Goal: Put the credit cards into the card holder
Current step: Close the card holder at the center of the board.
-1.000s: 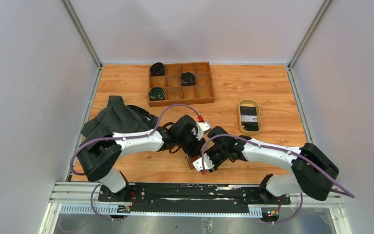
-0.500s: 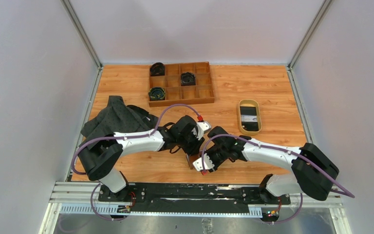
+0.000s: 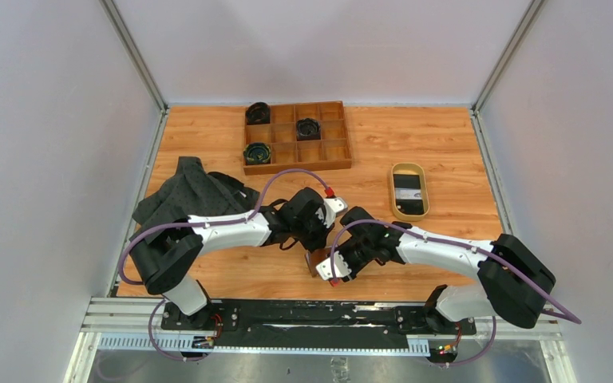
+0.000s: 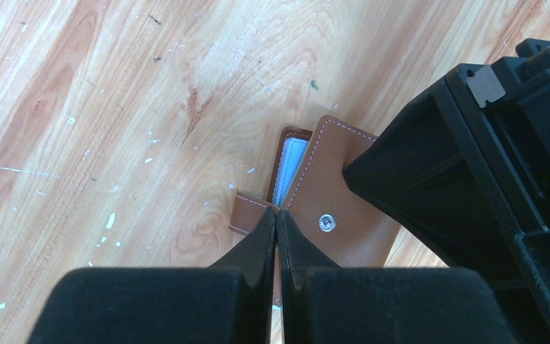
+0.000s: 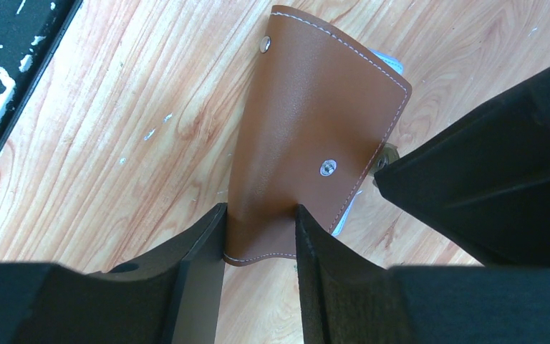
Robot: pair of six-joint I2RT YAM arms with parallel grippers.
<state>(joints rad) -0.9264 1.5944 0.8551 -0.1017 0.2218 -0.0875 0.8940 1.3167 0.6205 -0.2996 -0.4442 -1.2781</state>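
Note:
The brown leather card holder (image 5: 308, 107) lies near the front middle of the table, mostly hidden under both wrists in the top view (image 3: 318, 263). My right gripper (image 5: 260, 209) is shut on its near end, and the leather bows between the fingers. My left gripper (image 4: 277, 213) is shut on the stitched edge of the flap (image 4: 329, 172), beside the snap stud (image 4: 324, 222). Pale blue sleeves (image 4: 291, 165) peek out under that flap. One dark credit card (image 3: 408, 188) lies in the tan oval dish (image 3: 409, 214) at the right.
A wooden compartment tray (image 3: 323, 159) with black rolled items stands at the back. A dark cloth (image 3: 191, 195) is heaped at the left. The black mounting rail (image 3: 311, 313) runs along the near edge, close to the card holder.
The left gripper's jaws have closed at the flap edge. Both arms and the card holder have barely moved.

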